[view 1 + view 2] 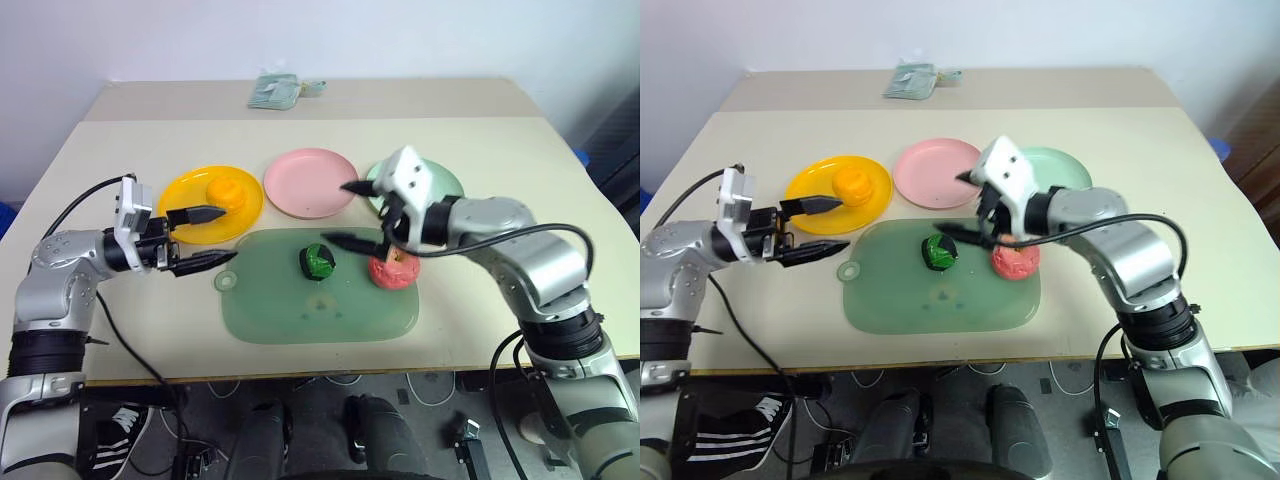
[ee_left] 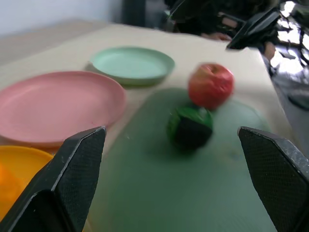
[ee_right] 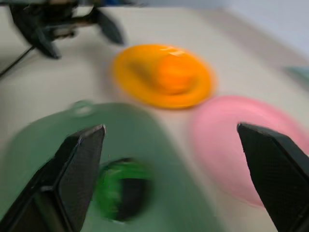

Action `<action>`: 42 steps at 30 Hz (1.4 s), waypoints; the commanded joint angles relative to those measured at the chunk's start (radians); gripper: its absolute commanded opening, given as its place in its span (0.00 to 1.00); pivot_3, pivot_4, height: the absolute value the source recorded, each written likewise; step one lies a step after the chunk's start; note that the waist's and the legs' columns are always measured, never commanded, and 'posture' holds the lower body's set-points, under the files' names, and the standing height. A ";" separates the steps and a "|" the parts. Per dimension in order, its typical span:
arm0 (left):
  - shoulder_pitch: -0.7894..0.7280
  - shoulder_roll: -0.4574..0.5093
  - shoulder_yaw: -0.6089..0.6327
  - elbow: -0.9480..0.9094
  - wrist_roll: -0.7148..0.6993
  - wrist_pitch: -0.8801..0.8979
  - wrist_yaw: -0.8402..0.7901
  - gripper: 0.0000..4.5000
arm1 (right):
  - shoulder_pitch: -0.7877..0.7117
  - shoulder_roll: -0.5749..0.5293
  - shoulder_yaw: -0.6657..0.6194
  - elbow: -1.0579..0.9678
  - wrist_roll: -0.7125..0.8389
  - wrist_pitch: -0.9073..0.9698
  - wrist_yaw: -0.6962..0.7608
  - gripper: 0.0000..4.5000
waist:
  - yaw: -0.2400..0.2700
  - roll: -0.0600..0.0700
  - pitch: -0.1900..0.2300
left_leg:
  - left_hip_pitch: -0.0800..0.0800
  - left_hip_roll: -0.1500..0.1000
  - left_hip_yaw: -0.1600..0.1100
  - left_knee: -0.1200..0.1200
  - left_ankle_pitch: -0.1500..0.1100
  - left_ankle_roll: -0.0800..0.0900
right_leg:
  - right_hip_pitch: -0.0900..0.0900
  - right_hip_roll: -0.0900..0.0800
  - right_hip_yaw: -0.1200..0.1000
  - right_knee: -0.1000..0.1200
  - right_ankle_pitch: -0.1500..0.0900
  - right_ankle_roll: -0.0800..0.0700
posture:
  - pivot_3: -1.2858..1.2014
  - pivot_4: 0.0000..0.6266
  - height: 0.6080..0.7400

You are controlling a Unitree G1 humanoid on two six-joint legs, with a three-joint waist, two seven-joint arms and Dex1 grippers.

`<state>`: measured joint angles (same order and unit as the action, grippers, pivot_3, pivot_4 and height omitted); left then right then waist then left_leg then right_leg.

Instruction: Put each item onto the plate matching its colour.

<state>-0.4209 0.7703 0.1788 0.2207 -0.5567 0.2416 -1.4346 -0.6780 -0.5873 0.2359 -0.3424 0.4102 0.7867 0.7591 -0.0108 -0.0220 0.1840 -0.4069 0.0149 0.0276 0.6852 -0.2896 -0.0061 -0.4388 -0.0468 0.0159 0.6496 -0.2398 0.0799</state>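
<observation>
**Ana:** Since the yellow-orange fruit (image 1: 226, 188) already sits on the yellow plate (image 1: 180, 192), that colour looks finished to me. What is in hand now?

**Ben:** Nothing yet; the green one is next, I'd judge. The dark green vegetable (image 1: 319, 261) lies on the green cutting mat (image 1: 300, 310), roughly at its middle, and the right pincer (image 1: 348, 214) hangs just above and beside it with its two black fingers spread wide, holding nothing. In the right wrist view the vegetable (image 3: 120, 195) shows low between those fingers.

**Ana:** And the left pincer (image 1: 212, 238)?

**Ben:** Open too, and empty, at the near edge of the yellow plate, pointing across toward the mat. It seems to have no part in this step.

**Ana:** Where are the other pieces?

**Ben:** The red-pink apple (image 1: 393, 268) rests on the mat's right side, close to the vegetable but apart from it, partly under the right wrist. The pink plate (image 1: 310, 182) and the pale green plate (image 1: 440, 182) both stand bare at the far side of the tabletop (image 1: 520, 170).

**Ana:** So the next move?

**Ben:** Lower the right pincer so its fingers straddle the vegetable, close on it, and carry it to the pale green plate. The lumpy shape may slip, and the apple is near enough to be nudged.
</observation>
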 commanded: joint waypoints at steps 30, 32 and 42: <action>0.146 0.030 0.107 -0.116 -0.022 -0.082 0.031 1.00 | -0.035 0.153 0.184 0.249 -0.201 -0.032 0.038 0.59 | -0.005 0.000 0.000 | -0.001 0.001 0.000 0.000 0.000 0.000 | -0.001 0.001 0.000 0.000 0.001 0.002 | 0.52 0.24 0.96; 0.145 0.027 0.105 -0.114 -0.021 -0.078 0.039 1.00 | -0.041 0.163 0.159 0.259 -0.190 -0.031 0.038 0.49 | -0.005 0.000 0.000 | -0.001 0.001 0.000 0.000 0.000 0.000 | -0.001 0.001 0.000 0.000 0.001 0.002 | 0.52 0.24 0.96; 0.089 0.003 0.107 -0.074 -0.011 -0.079 0.123 1.00 | -0.223 0.221 -0.174 0.475 -0.125 -0.099 -0.105 0.49 | -0.004 0.000 0.000 | 0.000 0.001 0.000 0.000 0.000 0.000 | -0.001 0.001 0.000 0.000 0.001 0.002 | 0.52 0.24 0.96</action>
<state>-0.3046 0.7726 0.2572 0.1416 -0.5621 0.1675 -1.3407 -0.8656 -0.3544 0.1271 0.0710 0.3047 0.7456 0.7046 -0.0147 -0.0219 0.1840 -0.4073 0.0155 0.0276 0.6849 -0.2896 -0.0061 -0.4398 -0.0463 0.0155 0.6497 -0.2385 0.0818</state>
